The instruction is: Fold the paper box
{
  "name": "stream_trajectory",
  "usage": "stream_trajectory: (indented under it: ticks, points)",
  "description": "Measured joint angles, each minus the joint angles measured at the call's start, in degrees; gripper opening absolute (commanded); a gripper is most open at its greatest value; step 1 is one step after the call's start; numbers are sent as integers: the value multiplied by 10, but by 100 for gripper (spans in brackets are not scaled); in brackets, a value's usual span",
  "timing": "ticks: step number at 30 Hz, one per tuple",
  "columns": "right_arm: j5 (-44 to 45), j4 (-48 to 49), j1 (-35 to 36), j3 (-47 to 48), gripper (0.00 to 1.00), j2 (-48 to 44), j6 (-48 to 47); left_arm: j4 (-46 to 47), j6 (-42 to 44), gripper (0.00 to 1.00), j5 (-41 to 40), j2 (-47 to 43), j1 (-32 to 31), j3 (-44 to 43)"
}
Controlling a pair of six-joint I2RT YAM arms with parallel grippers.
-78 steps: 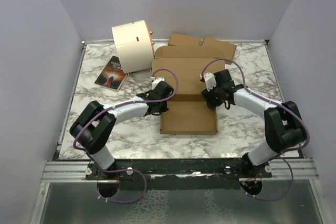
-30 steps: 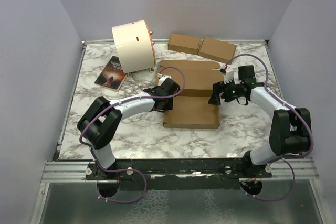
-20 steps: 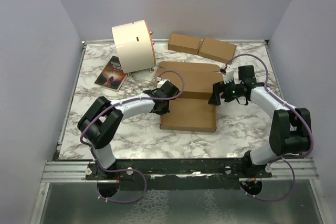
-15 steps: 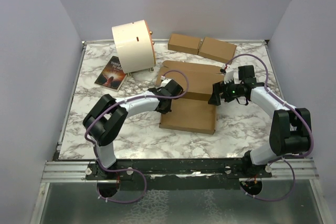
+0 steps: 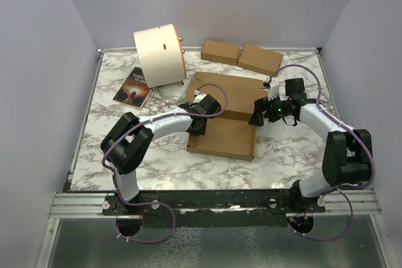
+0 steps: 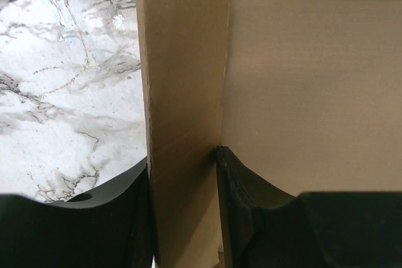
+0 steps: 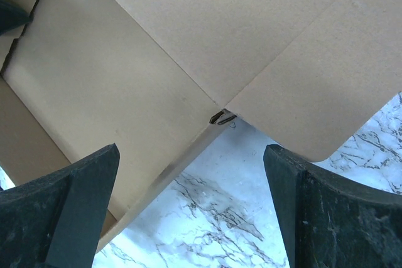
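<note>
Keep the paper box [image 5: 223, 139] wall at 9 o'clock, loose between left fingers [image 6: 251, 211]; bring wide-spread right fingers [image 7: 56, 211] in from 3 o'clock.

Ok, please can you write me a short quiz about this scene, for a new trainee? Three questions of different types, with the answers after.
1. True or false: the right hand is closed on a flap of the large flat brown cardboard mailer box.
2. What stands between the fingers of the left hand? A: a cardboard flap of the mailer box. B: a dark paperback book. C: a cream round drum.
3. How many small closed brown cardboard boxes lie side by side at the far edge of the white marble table?

Key: 1 false, it is open wide and grips nothing. 2 A. 3 two.
</note>
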State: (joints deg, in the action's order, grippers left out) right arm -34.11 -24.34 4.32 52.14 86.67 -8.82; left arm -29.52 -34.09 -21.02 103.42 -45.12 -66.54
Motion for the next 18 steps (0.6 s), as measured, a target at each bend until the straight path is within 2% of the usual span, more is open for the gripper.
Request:
stream_trajectory:
  ticks: [3,14,15,18]
  points:
    - [-1,0,0,0,100,0,0,-3,2,45,0,-2,0,-9]
    - [-3,0,0,0,100,0,0,-12,3,43,0,-28,0,-11]
    - [-3,0,0,0,100,0,0,-15,3,42,0,-28,0,-11]
    - [-3,0,0,0,100,0,0,-23,4,24,2,-29,0,-10]
